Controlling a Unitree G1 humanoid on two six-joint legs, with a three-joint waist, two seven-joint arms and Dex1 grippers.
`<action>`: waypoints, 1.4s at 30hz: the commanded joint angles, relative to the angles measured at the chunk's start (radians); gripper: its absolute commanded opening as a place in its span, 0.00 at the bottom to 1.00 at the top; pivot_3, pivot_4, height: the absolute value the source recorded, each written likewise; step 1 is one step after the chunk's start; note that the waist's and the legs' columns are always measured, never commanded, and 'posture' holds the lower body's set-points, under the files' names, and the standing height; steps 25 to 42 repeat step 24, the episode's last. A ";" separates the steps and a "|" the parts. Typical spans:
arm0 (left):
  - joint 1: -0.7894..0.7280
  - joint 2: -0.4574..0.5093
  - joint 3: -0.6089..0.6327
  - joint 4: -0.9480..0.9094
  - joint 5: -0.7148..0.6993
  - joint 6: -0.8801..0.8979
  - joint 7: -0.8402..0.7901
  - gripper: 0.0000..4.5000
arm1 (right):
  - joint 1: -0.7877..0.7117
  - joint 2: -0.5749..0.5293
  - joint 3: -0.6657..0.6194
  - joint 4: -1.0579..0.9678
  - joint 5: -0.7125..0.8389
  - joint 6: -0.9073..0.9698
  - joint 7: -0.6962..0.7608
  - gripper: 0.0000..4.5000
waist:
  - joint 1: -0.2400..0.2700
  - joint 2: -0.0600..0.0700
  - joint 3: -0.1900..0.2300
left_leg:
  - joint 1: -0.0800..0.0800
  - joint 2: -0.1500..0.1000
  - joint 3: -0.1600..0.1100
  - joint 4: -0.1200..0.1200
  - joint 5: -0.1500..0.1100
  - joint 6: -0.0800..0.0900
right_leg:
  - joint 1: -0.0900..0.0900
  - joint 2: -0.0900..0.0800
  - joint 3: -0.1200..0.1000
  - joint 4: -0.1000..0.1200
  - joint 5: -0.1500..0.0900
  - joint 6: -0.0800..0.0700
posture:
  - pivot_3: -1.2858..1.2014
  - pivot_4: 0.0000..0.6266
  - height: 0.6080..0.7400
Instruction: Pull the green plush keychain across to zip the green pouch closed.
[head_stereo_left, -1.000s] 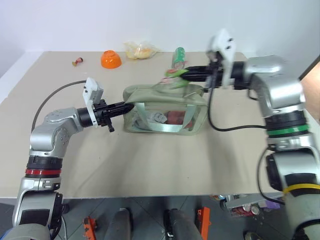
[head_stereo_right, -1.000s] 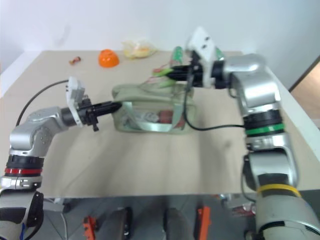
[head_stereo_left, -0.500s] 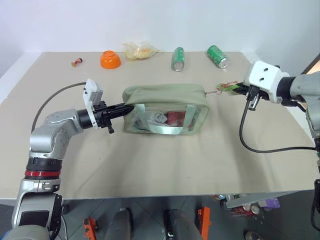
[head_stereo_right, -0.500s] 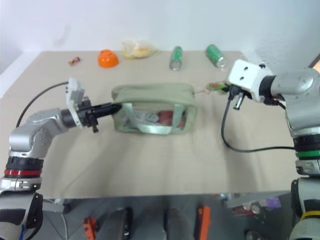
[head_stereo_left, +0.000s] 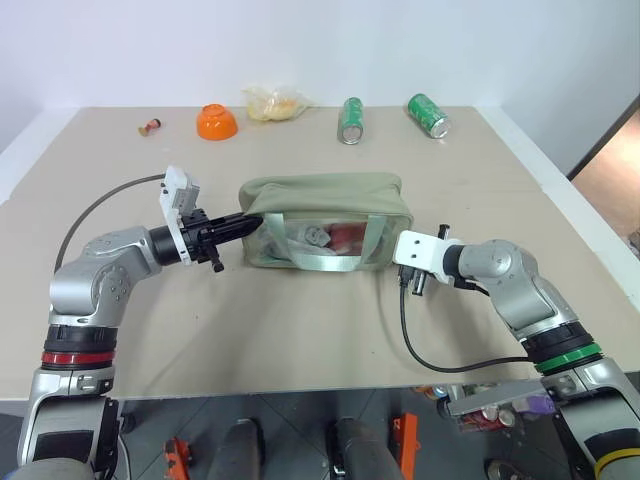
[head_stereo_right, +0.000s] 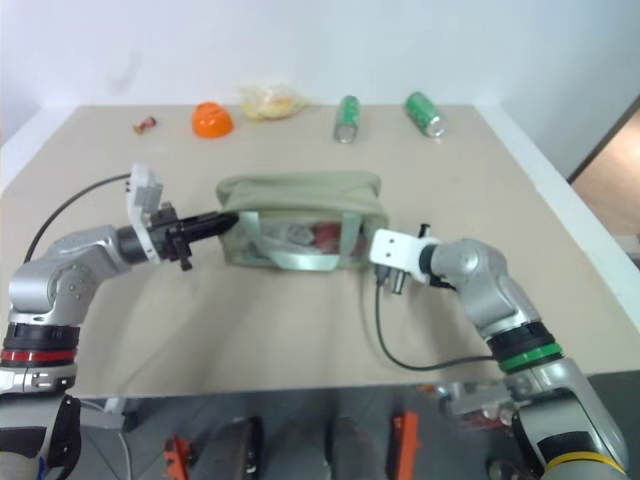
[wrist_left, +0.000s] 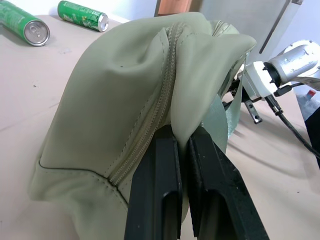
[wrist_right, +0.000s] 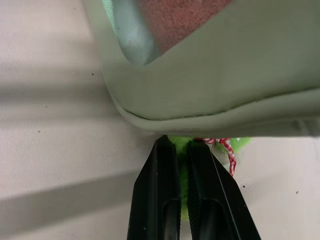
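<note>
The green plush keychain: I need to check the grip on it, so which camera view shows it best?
The right wrist view: the green plush keychain with its red cord sits pinched between the right gripper fingers, against the green pouch. In both eye views the right gripper's white housing hides it. The left wrist view shows no keychain.

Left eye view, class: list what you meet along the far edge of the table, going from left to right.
Small red object → orange bowl → yellowish plastic bag → green can lying on its side → another green can lying on its side.
</note>
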 joint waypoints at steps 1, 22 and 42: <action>0.026 0.013 0.011 -0.009 0.011 0.023 0.048 0.13 | -0.055 0.017 -0.127 0.001 0.130 0.105 0.037 0.17 | -0.001 0.000 0.000 | 0.000 0.000 0.000 0.000 0.000 0.000 | 0.000 0.000 0.000 0.000 0.001 -0.001 | 0.52 0.24 1.00; 0.332 0.075 0.288 -0.124 -0.155 0.085 0.139 0.78 | 0.262 -0.093 -0.630 -0.369 0.727 0.556 0.146 0.60 | -0.001 0.000 0.001 | -0.002 0.002 -0.001 -0.004 -0.005 0.003 | -0.003 0.002 -0.001 0.000 -0.005 -0.003 | 0.52 0.24 1.00; 0.344 0.056 0.301 -0.118 -0.157 0.072 0.163 0.78 | 0.280 -0.071 -0.633 -0.398 0.751 0.577 0.109 0.60 | -0.001 0.000 0.001 | -0.001 0.002 -0.001 -0.002 -0.005 0.003 | -0.002 0.002 -0.001 0.000 -0.004 -0.003 | 0.52 0.24 1.00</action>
